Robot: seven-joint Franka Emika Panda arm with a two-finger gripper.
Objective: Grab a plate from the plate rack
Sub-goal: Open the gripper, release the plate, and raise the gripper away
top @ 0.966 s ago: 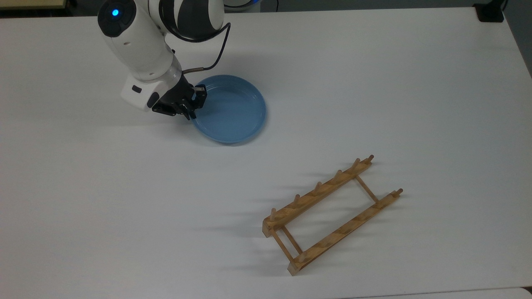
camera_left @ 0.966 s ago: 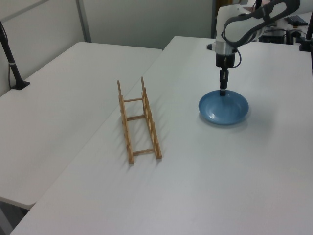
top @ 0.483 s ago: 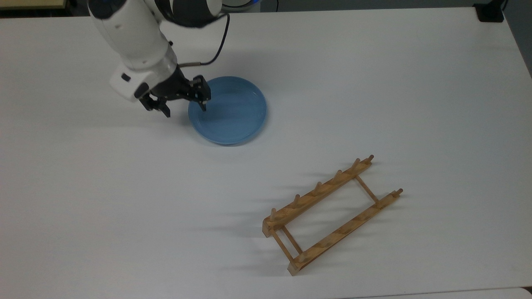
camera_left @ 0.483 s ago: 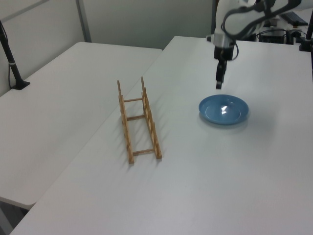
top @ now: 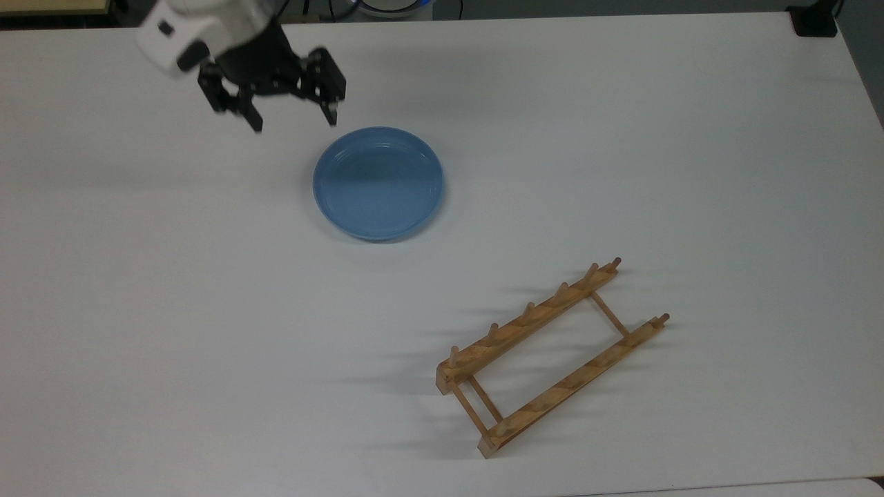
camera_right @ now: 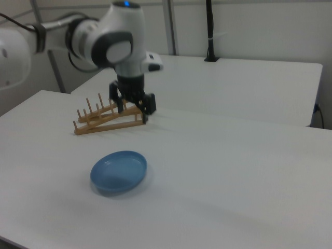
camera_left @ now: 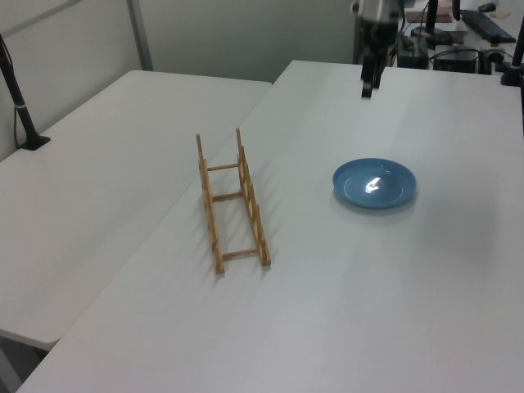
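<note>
Bright even light; glare spot on plate [camera_left: 374, 183]; soft rack [top: 550, 357] shadows.

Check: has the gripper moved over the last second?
Yes. The gripper has lifted off the round light-blue plate's rim and now hangs open beyond the plate's far edge in the top view.

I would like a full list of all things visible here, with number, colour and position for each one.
plate: one, light blue, lying flat on the table, apart from the rack.
rack: one, light-brown wood, holding nothing, toward the top view's lower right.
table: one under the things, white; a second white table beside it at the left view's left.
black post: one, on the second table.
end effector: one, black on a white arm, open, raised off the plate, holding nothing.
</note>
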